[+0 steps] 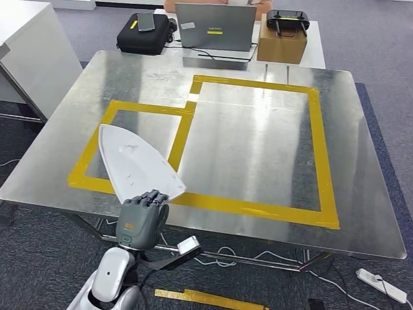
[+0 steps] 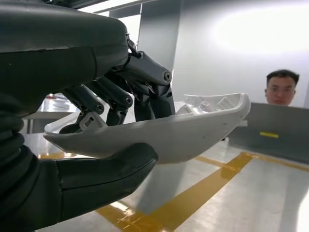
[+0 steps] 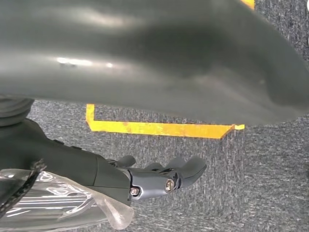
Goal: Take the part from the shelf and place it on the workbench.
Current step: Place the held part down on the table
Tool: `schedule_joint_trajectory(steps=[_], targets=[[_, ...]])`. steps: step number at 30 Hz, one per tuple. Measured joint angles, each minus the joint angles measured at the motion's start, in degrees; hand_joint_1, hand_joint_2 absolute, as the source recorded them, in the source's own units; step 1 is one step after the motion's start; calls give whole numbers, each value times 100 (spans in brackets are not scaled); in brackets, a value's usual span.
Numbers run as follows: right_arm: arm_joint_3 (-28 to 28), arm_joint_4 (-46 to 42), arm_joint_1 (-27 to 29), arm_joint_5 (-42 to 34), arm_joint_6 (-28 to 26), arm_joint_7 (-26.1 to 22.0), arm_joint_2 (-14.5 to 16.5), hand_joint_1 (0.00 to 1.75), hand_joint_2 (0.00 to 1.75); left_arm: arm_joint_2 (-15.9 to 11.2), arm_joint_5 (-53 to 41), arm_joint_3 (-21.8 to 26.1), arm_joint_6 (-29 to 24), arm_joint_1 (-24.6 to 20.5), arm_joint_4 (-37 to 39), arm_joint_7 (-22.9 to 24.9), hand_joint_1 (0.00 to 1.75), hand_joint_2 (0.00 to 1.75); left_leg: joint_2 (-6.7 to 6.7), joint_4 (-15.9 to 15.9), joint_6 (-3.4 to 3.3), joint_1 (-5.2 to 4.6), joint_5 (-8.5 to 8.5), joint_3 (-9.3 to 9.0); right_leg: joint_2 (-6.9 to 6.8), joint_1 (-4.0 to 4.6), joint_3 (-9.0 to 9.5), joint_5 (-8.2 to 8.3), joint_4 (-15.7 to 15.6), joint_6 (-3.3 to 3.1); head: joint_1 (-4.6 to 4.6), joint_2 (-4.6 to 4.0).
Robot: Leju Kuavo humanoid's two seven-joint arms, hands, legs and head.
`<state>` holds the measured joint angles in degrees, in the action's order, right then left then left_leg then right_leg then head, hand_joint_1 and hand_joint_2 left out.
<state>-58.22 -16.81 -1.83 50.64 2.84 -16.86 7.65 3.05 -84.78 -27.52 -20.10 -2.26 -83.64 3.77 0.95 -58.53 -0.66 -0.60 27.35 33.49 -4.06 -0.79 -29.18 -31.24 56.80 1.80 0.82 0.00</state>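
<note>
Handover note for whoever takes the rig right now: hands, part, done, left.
Left hand: grips the white part by its near end, thumb under, fingers over the top.
Right hand: hangs by the robot's side over the grey carpet, fingers apart, holding nothing.
White part: held above the near left of the metal workbench, over the smaller yellow tape outline; the left wrist view shows it clear of the surface.
Done: part is off the shelf and brought to the workbench.
Left: lower it onto the workbench, probably inside the outline, then let go and draw the arm back.
</note>
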Motion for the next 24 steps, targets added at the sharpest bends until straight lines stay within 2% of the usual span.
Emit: schedule_joint_trajectory(steps=[13, 24], targets=[[-156, 20, 0, 20, 9, 23, 0, 0, 0, 21, -143, 469, -82, -118, 745, 13, 175, 175, 1, 0, 0, 0, 0, 0, 2, 0, 0, 0, 0, 0, -1, 0], [-253, 32, -2, 42, 16, 22, 0, 0, 0, 81, -249, 627, -160, -231, 970, 10, 175, 175, 1, 0, 0, 0, 0, 0, 2, 0, 0, 0, 0, 0, 0, 0]])
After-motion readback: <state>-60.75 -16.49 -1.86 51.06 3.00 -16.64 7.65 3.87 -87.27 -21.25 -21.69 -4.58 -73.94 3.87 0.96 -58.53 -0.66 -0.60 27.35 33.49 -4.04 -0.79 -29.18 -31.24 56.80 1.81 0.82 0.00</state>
